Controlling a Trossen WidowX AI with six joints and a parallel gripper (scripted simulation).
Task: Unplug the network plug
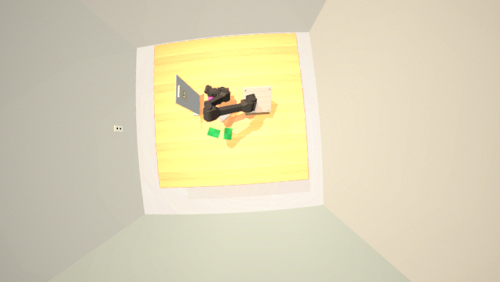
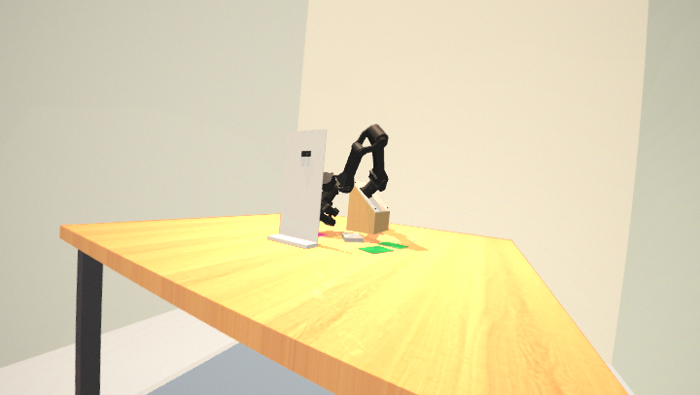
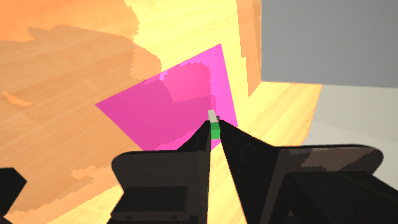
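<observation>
My gripper (image 2: 329,221) (image 3: 214,124) is shut on the plug (image 3: 215,132), a small green piece with a pale end, seen in the wrist view. The plug is out of the socket and held above the table, over the near right part of the marked square in that view. The marked square (image 1: 210,98) (image 2: 321,234) (image 3: 145,107) is magenta and lies flat in front of the panel, partly in shadow. The upright panel (image 1: 189,102) (image 2: 301,205) (image 3: 330,40) stands beside the gripper, apart from it. The plug is too small or hidden in the top and exterior views.
Two green patches (image 1: 214,133) (image 1: 228,133) (image 2: 375,250) (image 2: 393,244) lie on the table. A small pale block (image 1: 225,117) (image 2: 352,237) lies near the arm. The arm stands on a sloped wooden base (image 1: 262,99) (image 2: 362,215). The panel has a pale foot (image 2: 294,241).
</observation>
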